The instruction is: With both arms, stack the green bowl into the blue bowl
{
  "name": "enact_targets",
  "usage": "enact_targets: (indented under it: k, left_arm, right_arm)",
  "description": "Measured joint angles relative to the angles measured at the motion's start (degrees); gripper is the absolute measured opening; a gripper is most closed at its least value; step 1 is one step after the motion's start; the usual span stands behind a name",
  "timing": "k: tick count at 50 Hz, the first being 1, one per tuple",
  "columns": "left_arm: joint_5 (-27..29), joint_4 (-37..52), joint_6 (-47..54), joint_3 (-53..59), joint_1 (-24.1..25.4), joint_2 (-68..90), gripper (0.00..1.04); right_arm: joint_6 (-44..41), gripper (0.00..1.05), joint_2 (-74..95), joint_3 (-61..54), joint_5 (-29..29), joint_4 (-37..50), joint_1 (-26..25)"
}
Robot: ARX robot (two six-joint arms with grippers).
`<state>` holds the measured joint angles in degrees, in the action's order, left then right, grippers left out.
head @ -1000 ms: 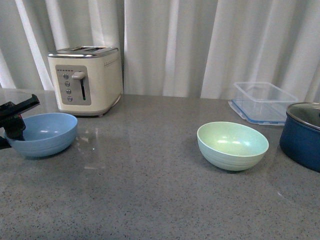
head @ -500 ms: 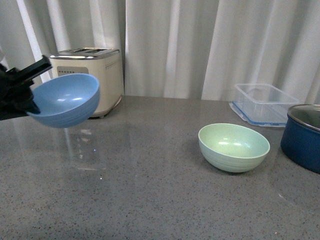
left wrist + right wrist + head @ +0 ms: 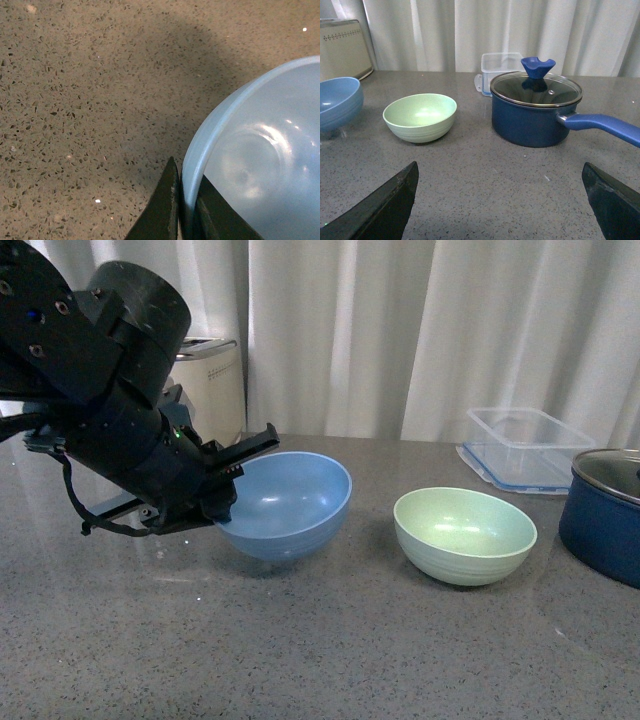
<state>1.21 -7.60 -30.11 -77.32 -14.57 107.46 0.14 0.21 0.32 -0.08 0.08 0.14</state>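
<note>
At the upper left of the front view the bulky black left arm [image 3: 110, 370] fills the corner. It partly covers a cream-coloured two-slot toaster [image 3: 212, 380] that stands before the white pleated curtain [image 3: 400, 330]. The left gripper [image 3: 186, 212] is clamped on the rim of the light sky-blue round matte bowl [image 3: 290, 502]. In the left wrist view its two dark fingers [image 3: 164, 210] sit on either side of the pale rim, one outside the bowl and one inside. The blue bowl sits left of centre in the front view, tilted, with its mouth turned a little toward the camera. Whether its base touches the grey speckled stone countertop [image 3: 300, 650] cannot be told.

Just right of centre, near the blue bowl but apart from it, the pale mint-green round ridged bowl [image 3: 465, 533] stands upright on the countertop, with nothing in it and nothing holding it. Behind it, toward the right, a clear rectangular plastic container [image 3: 525, 445] lies near the curtain. At the right edge stands a dark navy pot with a glass lid [image 3: 605, 515].

The right gripper [image 3: 500, 167] shows only in the right wrist view. Its black fingers [image 3: 385, 205] sit in the two lower corners, spread wide with nothing between them but bare countertop.
</note>
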Motion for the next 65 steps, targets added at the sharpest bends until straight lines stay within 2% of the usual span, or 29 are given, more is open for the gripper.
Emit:
enact_targets:
  k: [33, 39, 56, 59, 63, 65]
  left_arm:
    - [1.38, -3.23, 0.00, -7.30, -3.21, 6.95, 0.04]
    - [1.14, -3.28, 0.00, -7.28, -3.67, 6.93, 0.28]
    - [-0.63, 0.37, 1.05, -2.89, -3.65, 0.72, 0.75]
    - [1.86, 4.17, 3.06, 0.63, -3.10, -3.85, 0.85]
    - [2.47, 11.80, 6.47, 6.69, -2.05, -10.91, 0.98]
    - [4.92, 18.78, 9.53, 12.15, -1.05, -16.79, 0.99]
  right_arm:
    - [-0.02, 0.95, 0.00, 0.00, 0.00, 0.00, -0.02]
    - [-0.02, 0.95, 0.00, 0.00, 0.00, 0.00, 0.00]
    - [-0.02, 0.95, 0.00, 0.00, 0.00, 0.00, 0.00]
    - [-0.02, 0.95, 0.00, 0.00, 0.00, 0.00, -0.02]
    - [-0.02, 0.95, 0.00, 0.00, 0.00, 0.00, 0.00]
    - [-0.02, 0.95, 0.00, 0.00, 0.02, 0.00, 0.00]
